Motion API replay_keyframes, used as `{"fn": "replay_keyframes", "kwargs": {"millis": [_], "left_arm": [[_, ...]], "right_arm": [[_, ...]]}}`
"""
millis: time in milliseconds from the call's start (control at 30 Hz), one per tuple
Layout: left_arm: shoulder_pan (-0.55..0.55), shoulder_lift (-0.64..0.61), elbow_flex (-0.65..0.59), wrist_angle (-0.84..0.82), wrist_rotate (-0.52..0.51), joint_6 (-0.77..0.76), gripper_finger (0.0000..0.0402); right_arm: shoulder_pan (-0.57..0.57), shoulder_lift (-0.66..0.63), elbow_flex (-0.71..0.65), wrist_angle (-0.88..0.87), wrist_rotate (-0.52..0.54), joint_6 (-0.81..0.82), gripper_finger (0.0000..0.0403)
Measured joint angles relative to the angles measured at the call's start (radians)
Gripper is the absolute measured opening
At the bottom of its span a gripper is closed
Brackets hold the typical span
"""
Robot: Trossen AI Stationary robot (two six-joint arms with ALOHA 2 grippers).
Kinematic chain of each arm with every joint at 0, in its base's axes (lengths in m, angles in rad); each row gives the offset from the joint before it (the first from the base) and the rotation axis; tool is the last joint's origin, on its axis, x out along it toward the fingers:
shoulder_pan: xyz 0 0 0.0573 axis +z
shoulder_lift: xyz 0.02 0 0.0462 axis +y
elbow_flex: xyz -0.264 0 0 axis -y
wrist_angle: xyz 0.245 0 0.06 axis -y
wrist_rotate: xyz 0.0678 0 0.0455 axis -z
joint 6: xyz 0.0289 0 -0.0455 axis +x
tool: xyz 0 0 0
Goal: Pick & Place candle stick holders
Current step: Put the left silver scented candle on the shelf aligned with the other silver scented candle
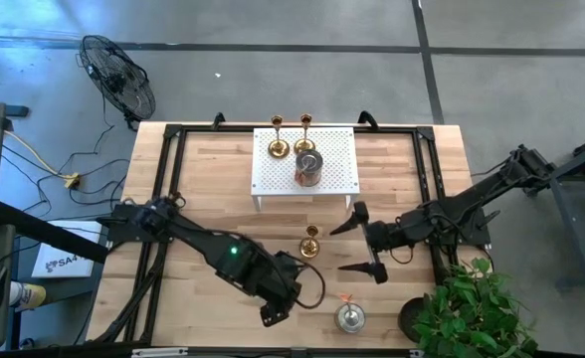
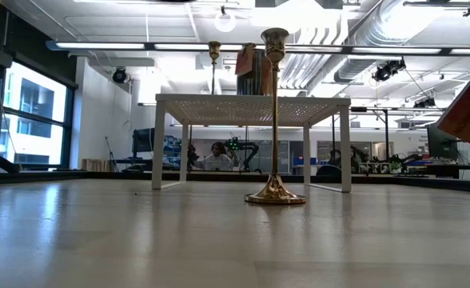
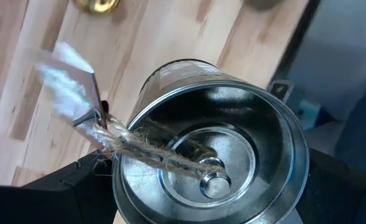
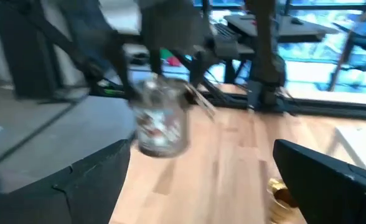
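My left gripper (image 1: 276,308) is near the table's front edge, shut on a squat silvery holder (image 3: 208,149) that has a twine loop and a tag (image 3: 71,87). The arm hides this holder in the high view. It shows blurred in the right wrist view (image 4: 161,124). A second silvery holder (image 1: 349,316) stands on its base by the front edge. A gold holder (image 1: 310,242) stands on its round base mid-table. My right gripper (image 1: 354,246) is open and empty just to its right. Two gold holders (image 1: 279,147) (image 1: 303,144) and a silvery one (image 1: 308,169) stand on the white rack (image 1: 337,159). My left gripper holds the silvery holder by its round outer wall (image 3: 124,186), one finger (image 3: 77,193) on each of two opposite sides. The fingers come from above, pointing down past the open top. The holder sits upright and, in the right wrist view, looks lifted clear of the table.
A potted green plant (image 1: 467,308) with a black pot stands at the table's front right corner. Black frame rails (image 1: 427,179) run along the table's sides. The wood between the rack and the front edge is bare apart from the gold holder and the standing silvery one.
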Motion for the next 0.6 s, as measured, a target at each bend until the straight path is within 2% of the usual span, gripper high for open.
{"fn": "replay_keyframes", "kwargs": {"millis": [200, 500, 600], "left_arm": [[0.031, -0.056, 0.000, 0.064, -0.050, 0.046, 0.0359], [0.093, -0.065, 0.001, 0.065, -0.069, 0.139, 0.0359], [0.107, -0.065, 0.001, 0.067, -0.069, 0.165, 0.0359]], "right_arm": [[-0.004, 0.079, 0.000, 0.011, 0.115, -0.015, 0.0390], [-0.014, 0.147, 0.000, 0.107, 0.179, -0.060, 0.0391], [-0.015, 0.156, 0.000, 0.131, 0.163, -0.054, 0.0390]]}}
